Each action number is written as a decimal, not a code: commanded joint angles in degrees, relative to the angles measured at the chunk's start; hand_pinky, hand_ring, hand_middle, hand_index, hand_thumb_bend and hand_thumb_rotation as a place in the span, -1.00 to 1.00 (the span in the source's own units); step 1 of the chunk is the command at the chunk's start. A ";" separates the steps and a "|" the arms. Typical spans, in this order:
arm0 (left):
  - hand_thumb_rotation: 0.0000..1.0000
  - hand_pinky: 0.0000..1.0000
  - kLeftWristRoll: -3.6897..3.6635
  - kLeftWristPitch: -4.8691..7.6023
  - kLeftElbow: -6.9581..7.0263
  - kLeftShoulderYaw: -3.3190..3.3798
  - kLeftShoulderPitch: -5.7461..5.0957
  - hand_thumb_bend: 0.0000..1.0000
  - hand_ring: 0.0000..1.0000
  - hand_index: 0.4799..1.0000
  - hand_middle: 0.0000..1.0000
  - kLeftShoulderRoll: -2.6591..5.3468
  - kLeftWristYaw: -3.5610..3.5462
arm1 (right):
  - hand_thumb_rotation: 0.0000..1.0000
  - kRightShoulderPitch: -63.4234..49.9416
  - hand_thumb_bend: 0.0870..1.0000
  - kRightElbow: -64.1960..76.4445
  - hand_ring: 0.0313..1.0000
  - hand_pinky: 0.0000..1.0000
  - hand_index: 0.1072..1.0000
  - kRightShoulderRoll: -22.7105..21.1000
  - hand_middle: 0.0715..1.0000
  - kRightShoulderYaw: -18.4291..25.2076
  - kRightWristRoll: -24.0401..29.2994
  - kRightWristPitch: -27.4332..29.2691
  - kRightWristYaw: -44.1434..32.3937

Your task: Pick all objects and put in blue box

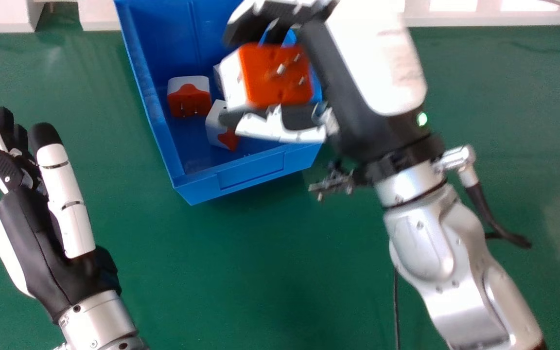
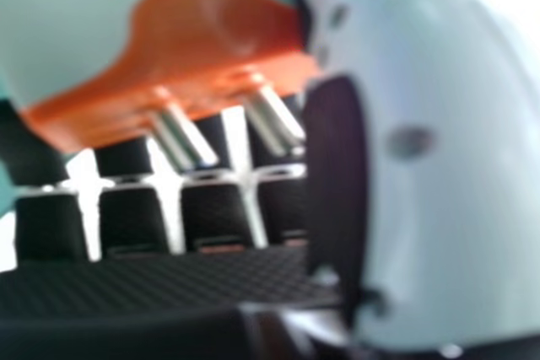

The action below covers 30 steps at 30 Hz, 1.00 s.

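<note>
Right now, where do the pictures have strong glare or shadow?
Head view: strong light whitens the back of the right hand, and dark patches, likely shadows, lie on the green tabletop at the right edge; right hand view: bright highlights run along the metal pins of the plug adapter, and white light glares between the dark fingers.

In the head view, you lose the far end of the blue box (image 1: 255,175) beyond the top edge, along with part of the right hand (image 1: 338,82), which is motion-blurred. The adapter in its grasp (image 1: 280,73) is blurred too, and hides most of the pale object (image 1: 218,75) behind it, so you can't tell its shape. The thumb (image 1: 280,129) covers part of the lower adapter (image 1: 216,124). The left hand (image 1: 42,243) is clipped by the left edge. In the right hand view, your grasped adapter is blurred and cut off.
</note>
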State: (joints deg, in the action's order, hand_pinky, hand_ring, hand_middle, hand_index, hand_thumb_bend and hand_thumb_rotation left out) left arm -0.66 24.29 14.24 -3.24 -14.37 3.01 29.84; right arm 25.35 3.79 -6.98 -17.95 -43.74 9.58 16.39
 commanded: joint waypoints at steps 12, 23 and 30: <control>0.63 0.88 1.28 0.94 0.80 -1.77 -0.45 -0.01 0.94 0.86 0.93 5.69 0.51 | -1.00 31.24 -0.11 -55.43 -0.18 -0.37 -0.07 5.84 -0.08 -4.36 -0.04 6.97 13.26; 0.59 0.87 0.54 1.60 0.88 -2.95 -1.50 -0.03 0.94 0.84 0.94 5.22 -0.45 | -0.72 36.71 0.65 -64.21 0.69 0.35 0.50 4.98 0.80 -13.84 -2.99 1.82 -3.60; 0.60 0.90 -0.09 2.07 0.64 -2.84 -1.77 0.01 0.96 0.88 0.96 5.15 -1.42 | -0.35 34.67 0.85 -59.60 0.99 0.97 0.86 3.94 1.00 -14.91 -3.22 0.36 -5.07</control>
State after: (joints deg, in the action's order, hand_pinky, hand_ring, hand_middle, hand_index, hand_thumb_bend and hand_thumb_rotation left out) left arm -0.51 24.60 14.12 -5.40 -14.62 2.86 28.70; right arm 59.48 -58.46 -2.89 -32.54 -46.90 9.60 9.85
